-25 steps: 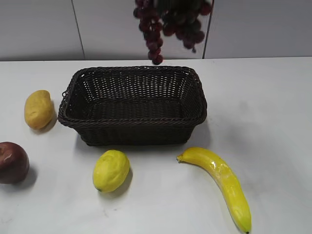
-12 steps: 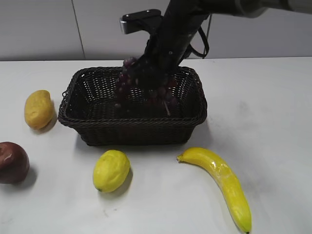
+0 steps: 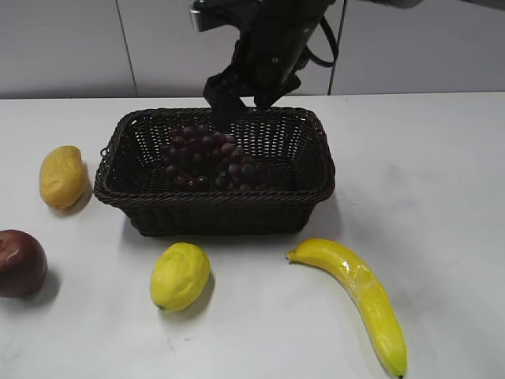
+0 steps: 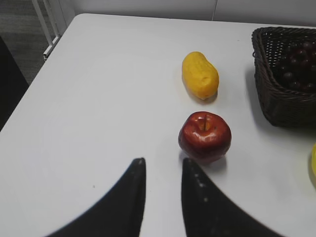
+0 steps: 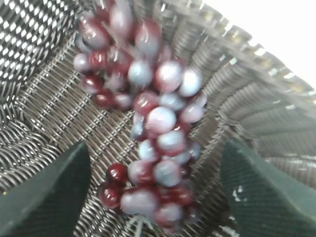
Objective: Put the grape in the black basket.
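The grape [image 3: 209, 158], a dark red-purple bunch, lies on the floor of the black basket [image 3: 213, 199], towards its left and middle. My right gripper [image 3: 245, 99] hangs just above the basket's back rim with its jaws wide apart. In the right wrist view the grape [image 5: 153, 123] rests on the woven floor of the basket [image 5: 247, 59] between the spread fingers of the right gripper [image 5: 155, 148], which do not touch it. My left gripper [image 4: 162, 165] is open and empty over bare table, near a red apple [image 4: 205, 137]. The basket [image 4: 281, 106] and grape [image 4: 296, 66] show at that view's right edge.
A yellow oval fruit [image 3: 61, 176] and the red apple [image 3: 20, 263] lie left of the basket. A lemon [image 3: 180, 275] and a banana [image 3: 359, 296] lie in front of it. The table's left edge [image 4: 29, 89] shows in the left wrist view.
The right gripper came down with the hanging grape into the basket, then let it go and rose a little. The grape now lies in the basket.
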